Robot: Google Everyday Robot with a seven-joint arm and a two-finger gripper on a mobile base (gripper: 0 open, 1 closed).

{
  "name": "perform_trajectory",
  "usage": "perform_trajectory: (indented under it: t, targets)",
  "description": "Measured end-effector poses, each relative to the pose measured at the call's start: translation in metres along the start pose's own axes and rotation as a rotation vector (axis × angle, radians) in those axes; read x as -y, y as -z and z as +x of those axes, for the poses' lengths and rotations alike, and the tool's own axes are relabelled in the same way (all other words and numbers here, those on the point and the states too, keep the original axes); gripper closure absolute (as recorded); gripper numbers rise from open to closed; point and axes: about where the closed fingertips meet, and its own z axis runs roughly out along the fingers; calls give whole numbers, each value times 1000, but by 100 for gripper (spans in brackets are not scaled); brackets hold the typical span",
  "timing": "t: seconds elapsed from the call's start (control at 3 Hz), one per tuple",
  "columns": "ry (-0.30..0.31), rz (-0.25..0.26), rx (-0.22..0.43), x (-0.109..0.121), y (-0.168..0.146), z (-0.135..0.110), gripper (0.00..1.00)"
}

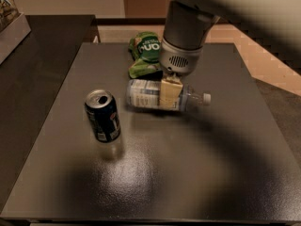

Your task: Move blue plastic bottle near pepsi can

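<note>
Fingers clamped across the middle of the blue plastic bottle.
The tan fingers belong to the gripper, which reaches down from a grey wrist over the far half of the dark surface. The bottle lies on its side in their hold. Its body is clear, with a pale blue-and-white label toward the left end and a white cap pointing right. The pepsi can stands upright just left of the bottle's base, near it but apart. A green snack bag lies behind the bottle.
</note>
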Motion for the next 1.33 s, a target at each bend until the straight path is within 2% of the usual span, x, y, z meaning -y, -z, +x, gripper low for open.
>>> perform_trajectory:
  t: [0.33,0.67,1.33]
  targets:
    - [24,-34,-17,-6,-14,-17,83]
    - [35,-60,-25,-12,-24,-29,59]
    - [39,-64,-14,-14,-31,-36,13]
